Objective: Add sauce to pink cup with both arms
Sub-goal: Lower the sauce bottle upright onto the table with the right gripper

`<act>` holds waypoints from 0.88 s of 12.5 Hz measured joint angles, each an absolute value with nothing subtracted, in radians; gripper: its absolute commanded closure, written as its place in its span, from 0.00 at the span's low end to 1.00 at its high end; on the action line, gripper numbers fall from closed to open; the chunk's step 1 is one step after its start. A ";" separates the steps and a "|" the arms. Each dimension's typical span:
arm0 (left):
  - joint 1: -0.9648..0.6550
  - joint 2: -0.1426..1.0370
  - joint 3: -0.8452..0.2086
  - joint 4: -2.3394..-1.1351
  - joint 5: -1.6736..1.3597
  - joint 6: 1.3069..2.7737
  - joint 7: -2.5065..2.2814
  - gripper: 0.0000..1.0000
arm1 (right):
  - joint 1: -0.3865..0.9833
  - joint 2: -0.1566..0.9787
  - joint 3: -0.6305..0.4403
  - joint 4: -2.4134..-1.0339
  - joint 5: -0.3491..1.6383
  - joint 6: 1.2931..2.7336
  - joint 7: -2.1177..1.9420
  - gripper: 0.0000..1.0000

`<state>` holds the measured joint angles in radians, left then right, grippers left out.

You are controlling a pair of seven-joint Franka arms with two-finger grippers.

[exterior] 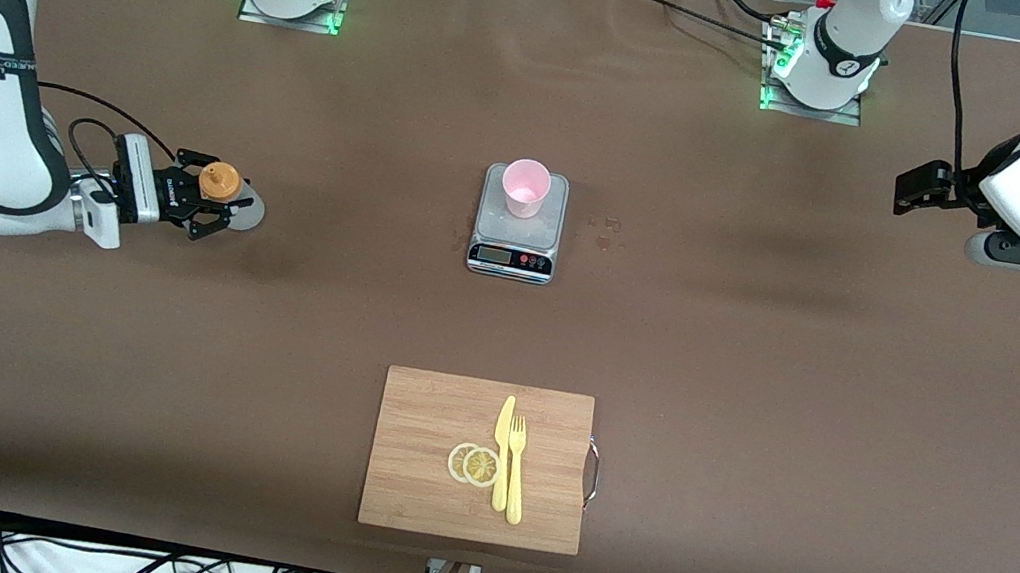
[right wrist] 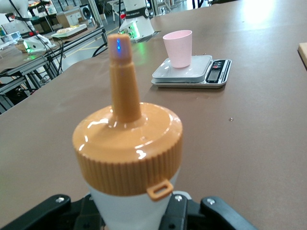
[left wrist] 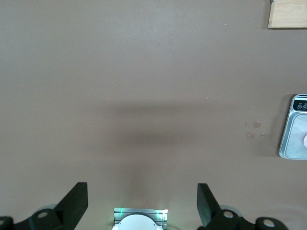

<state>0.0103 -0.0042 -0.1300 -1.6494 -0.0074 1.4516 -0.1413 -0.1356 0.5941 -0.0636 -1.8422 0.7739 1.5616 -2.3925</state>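
I see the right arm's black two-finger tool [exterior: 214, 200] clamped tight on the small whitish plastic squeeze bottle w/ orange nozzle cap [exterior: 220, 183], upright, at the right arm's end of the brown tabletop [exterior: 761, 365]. In the right wrist view the bottle's cap [right wrist: 127, 148] fills the foreground, tool fingers [right wrist: 43, 211] hugging the body below it. The pale pink plastic tumbler [exterior: 525, 188] stands upright on the platform of a small silver digital scale [exterior: 516, 237] mid-tabletop, well apart from the bottle. Left arm waits; its tool [exterior: 924, 187] hangs over the left arm's end of the tabletop, fingers [left wrist: 74, 203] spread wide, holding nothing. Nearer the front camera than the scale: a bamboo cutting board [exterior: 420, 415] w/ two lemon slices [exterior: 473, 464], a yellow plastic knife [exterior: 502, 447] and fork [exterior: 516, 469] side by side.
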 measured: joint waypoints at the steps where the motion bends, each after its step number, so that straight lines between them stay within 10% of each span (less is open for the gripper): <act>1: 0.010 -0.004 -0.130 -1.649 -0.007 1.452 -0.141 0.00 | -0.139 0.609 -0.064 -1.841 0.790 1.561 -2.410 0.90; 4: 0.010 -0.004 -0.130 -1.649 -0.007 1.452 -0.141 0.00 | -0.143 0.669 -0.064 -1.799 0.802 1.536 -2.446 0.82; 11: 0.010 -0.004 -0.130 -1.649 -0.007 1.452 -0.141 0.00 | -0.154 0.697 -0.063 -1.772 0.803 1.519 -2.477 0.20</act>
<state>0.0103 -0.0042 -0.1300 -1.6490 -0.0074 1.4516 -0.1413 -0.1537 0.6966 -0.0633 -1.7718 0.8029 1.5194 -2.4766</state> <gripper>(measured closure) 0.000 0.427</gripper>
